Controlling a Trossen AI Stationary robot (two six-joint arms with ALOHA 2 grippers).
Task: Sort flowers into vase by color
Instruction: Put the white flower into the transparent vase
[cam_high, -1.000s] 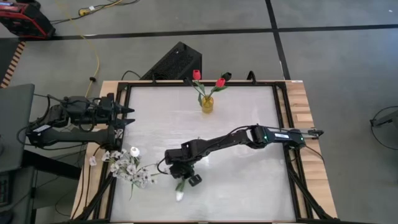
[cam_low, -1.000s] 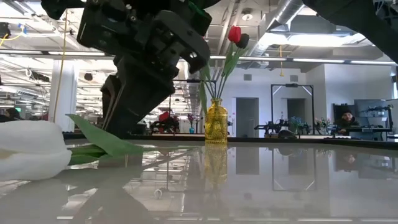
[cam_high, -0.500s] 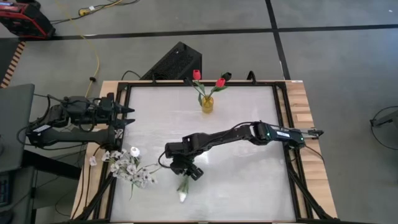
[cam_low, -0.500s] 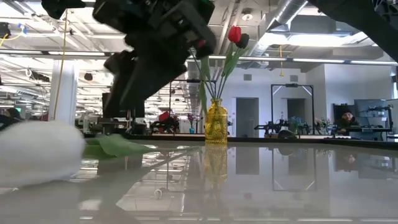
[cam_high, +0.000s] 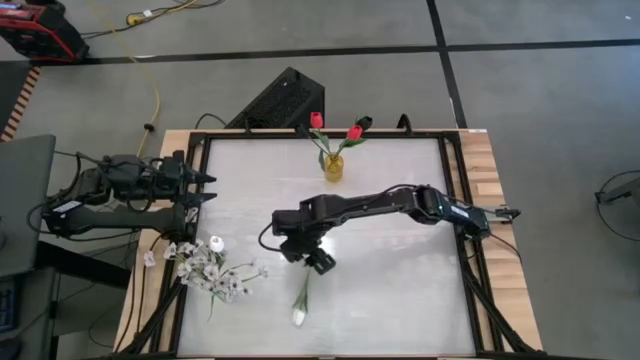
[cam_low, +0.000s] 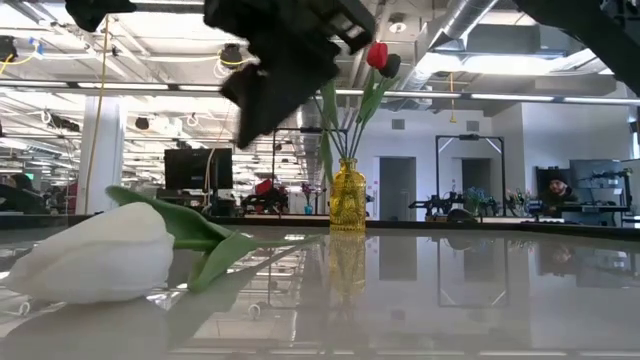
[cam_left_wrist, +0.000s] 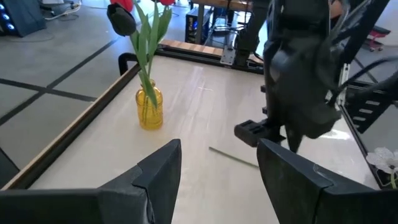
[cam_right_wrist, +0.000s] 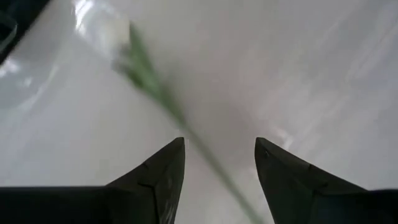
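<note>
A white tulip (cam_high: 301, 300) lies flat on the table near the front edge, its bud (cam_low: 100, 262) toward the near side. My right gripper (cam_high: 313, 261) hangs open above the stem's far end. In the right wrist view the stem (cam_right_wrist: 163, 99) runs on the table below the gap between the fingers, and they do not touch it. A yellow vase (cam_high: 333, 167) at the far middle holds two red tulips (cam_high: 354, 133). Bushy white sprays (cam_high: 212, 272) and another white bud (cam_high: 216, 243) lie at the front left. My left gripper (cam_high: 207, 188) waits open at the table's left edge.
A black box (cam_high: 280, 100) stands on the floor beyond the table's far edge. The table's dark frame (cam_high: 455, 190) runs around the white top. Bare table lies between the vase and the right arm, and to the right of the white tulip.
My right gripper has let go of the white tulip's stem, risen off the table and gone toward the far edge. The tulip stays lying flat on the table, its bud shifted a little toward the right.
</note>
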